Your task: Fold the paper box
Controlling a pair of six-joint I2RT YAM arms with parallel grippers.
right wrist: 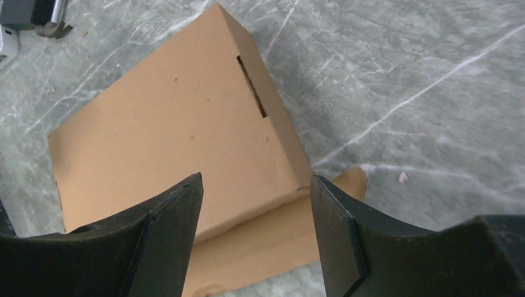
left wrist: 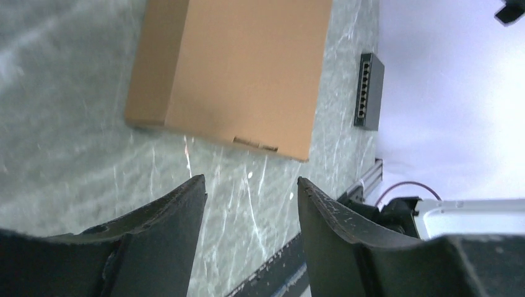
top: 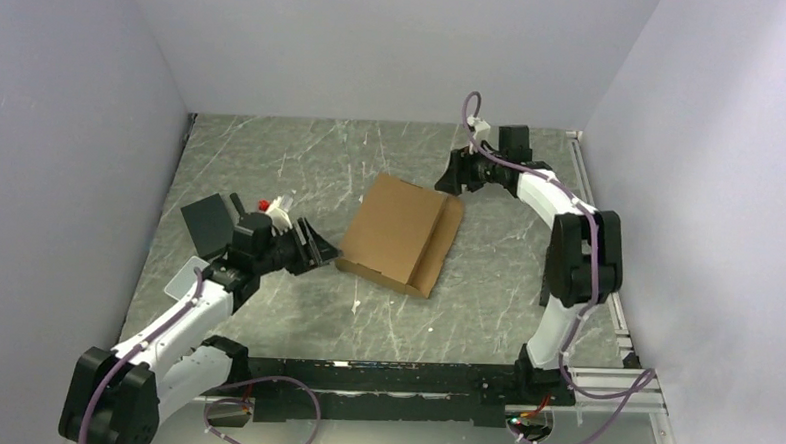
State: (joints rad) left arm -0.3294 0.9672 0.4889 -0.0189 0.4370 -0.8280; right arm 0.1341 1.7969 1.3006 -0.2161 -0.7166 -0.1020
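The paper box [top: 394, 232] is lying in the middle of the marbled grey tabletop [top: 302, 158], between my two arms. It is looking like a shallow closed carton, with one loose flap [top: 448, 239] lying flat along its right side.

My left end effector [top: 320, 249] is hovering just beside the box's left edge, released and grasping nothing. Its wrist view is showing the box [left wrist: 241, 68] ahead and bare tabletop between the fingers. My right end effector [top: 451, 177] is hanging near the far right corner, also released and empty. In its wrist view the box [right wrist: 161, 142] and the flap [right wrist: 266, 241] are showing below the parted fingers [right wrist: 167, 241].

I am judging the step in hand to be raising that flap and tucking it in. To do it well, I should be sliding one right finger low under the flap's free edge. Meanwhile the left end effector should be bracing the opposite side, so the light cardboard is not skidding. A narrow slot [right wrist: 252, 86] near the box's edge is probably where a tab belongs, so alignment matters.

A black pad [top: 209, 226] is lying beside my left wrist, apart from the box. A small black device with ports [left wrist: 369, 91] is sitting near the aluminium rail [left wrist: 366, 176]. Neither is blocking the flap. Only its flatness against the tabletop is likely to make the pickup awkward.
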